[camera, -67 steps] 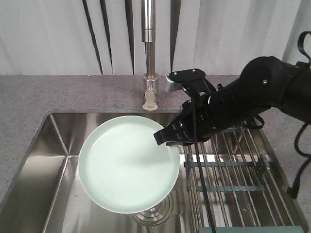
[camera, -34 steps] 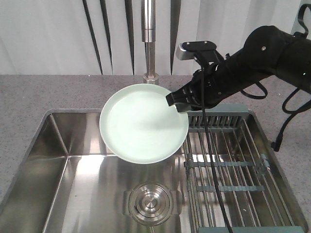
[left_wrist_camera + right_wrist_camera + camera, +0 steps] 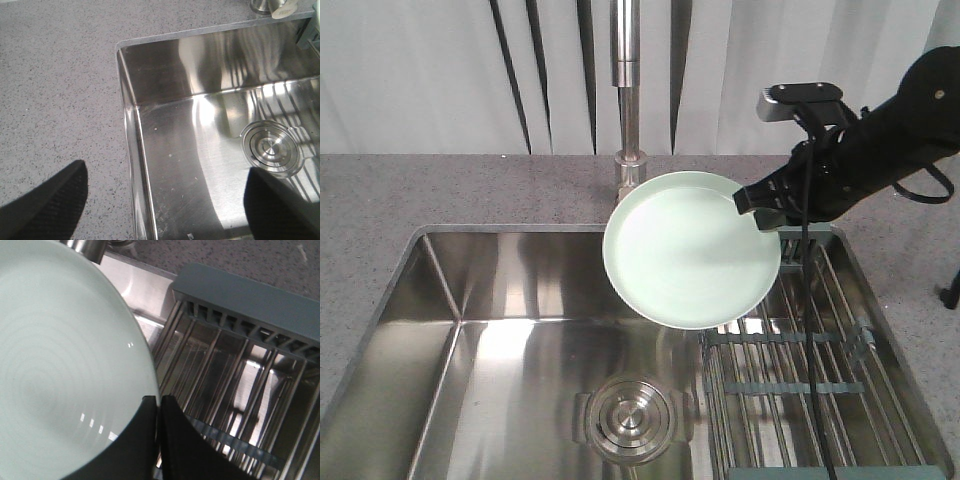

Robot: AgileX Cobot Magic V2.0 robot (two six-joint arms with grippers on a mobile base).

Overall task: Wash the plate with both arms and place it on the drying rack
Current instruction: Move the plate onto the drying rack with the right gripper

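Note:
The pale mint-green plate hangs tilted in the air over the sink's back right part, its right edge over the drying rack. My right gripper is shut on the plate's right rim. In the right wrist view the plate fills the left side, and the gripper pinches its edge above the rack's wires. My left gripper is open and empty over the sink's left rim; only its two dark fingertips show. The left arm is out of the front view.
The stainless steel sink has a round drain. The tap stands at the back, behind the plate's left part. Grey speckled counter surrounds the sink. The rack's grey-green end bar lies at the far side.
My right arm has carried the plate to the right, from over the sink's middle to above the rack's left edge.

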